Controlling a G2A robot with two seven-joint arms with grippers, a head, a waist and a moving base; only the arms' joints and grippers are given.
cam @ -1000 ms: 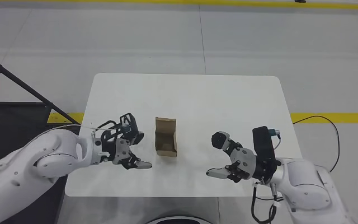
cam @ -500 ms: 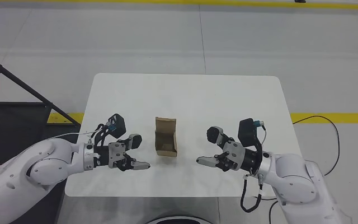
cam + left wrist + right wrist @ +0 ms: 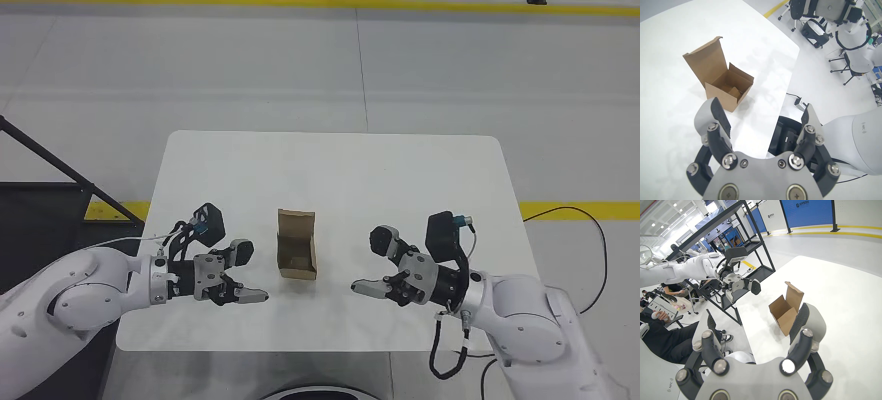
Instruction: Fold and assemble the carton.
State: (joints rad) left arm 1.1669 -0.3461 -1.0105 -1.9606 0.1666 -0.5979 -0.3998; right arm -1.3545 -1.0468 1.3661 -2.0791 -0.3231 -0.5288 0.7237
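A small brown carton stands in the middle of the white table, its top open and its lid flap upright on the far side. In the left wrist view the carton shows folded bottom flaps inside. My left gripper hangs open just left of the carton, with nothing between its fingers. My right gripper is open a little to the right of the carton, also holding nothing. In the right wrist view the carton sits beyond my right gripper, with the left gripper farther off.
The table's front edge runs on the near side of both grippers. A black metal rack stands on the floor off the table's left side. Bare table surface lies behind the carton and on both sides.
Within the last second my right arm swung inward toward the carton and both wrists turned. Nothing has moved in the last half second. The carton has stayed put.
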